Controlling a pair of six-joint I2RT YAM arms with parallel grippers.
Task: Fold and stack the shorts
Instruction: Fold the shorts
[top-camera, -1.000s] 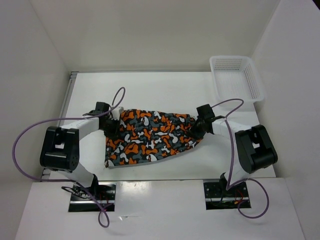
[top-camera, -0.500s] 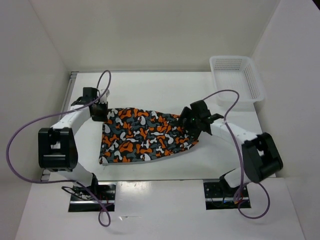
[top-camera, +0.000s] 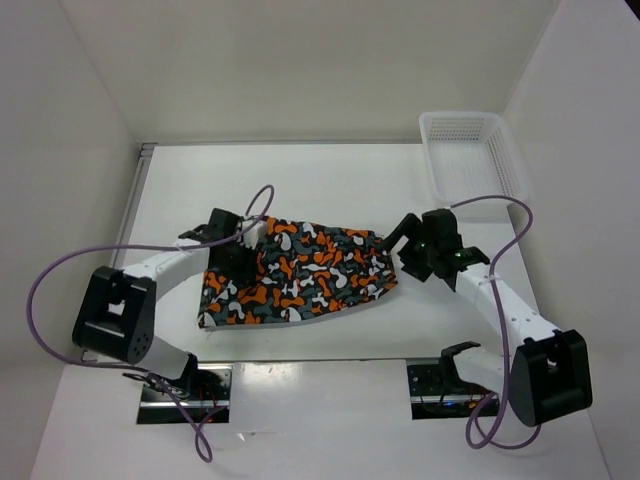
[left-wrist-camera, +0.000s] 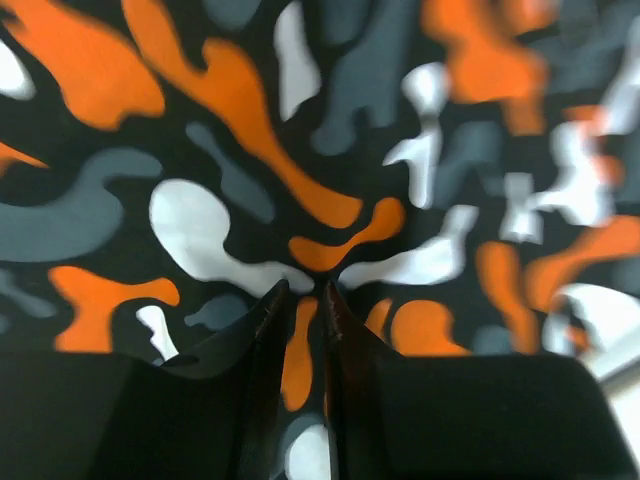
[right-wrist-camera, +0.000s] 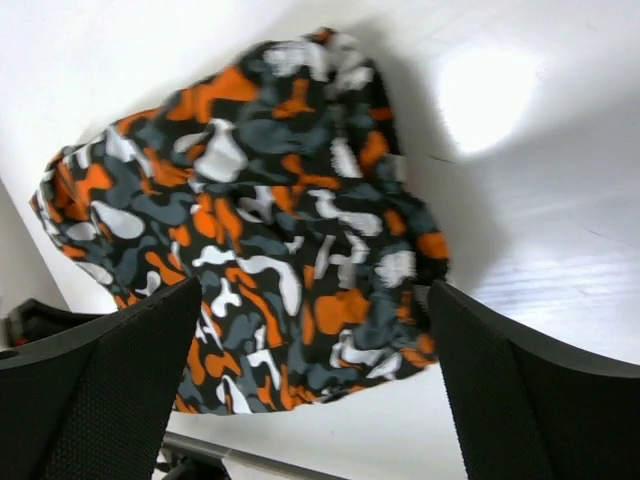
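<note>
The shorts (top-camera: 300, 270), printed in orange, grey, black and white blotches, lie flat as a rough trapezoid in the middle of the table. My left gripper (top-camera: 232, 262) is pressed down on their left part. In the left wrist view its fingers (left-wrist-camera: 305, 285) stand a narrow slit apart, and the cloth (left-wrist-camera: 250, 150) puckers at their tips. My right gripper (top-camera: 405, 248) hangs just off the shorts' right edge. It is wide open (right-wrist-camera: 315, 290) with nothing between its fingers. The shorts (right-wrist-camera: 250, 180) lie below and beyond it.
A white mesh basket (top-camera: 515, 175) stands at the back right corner. Bare white table (top-camera: 300, 180) lies behind the shorts, and white walls close in both sides. Purple cables loop from both arms.
My left gripper came from the shorts' back left corner onto their left part, and its jaws have begun to part. My right gripper let go, opened wide and drew back to the right.
</note>
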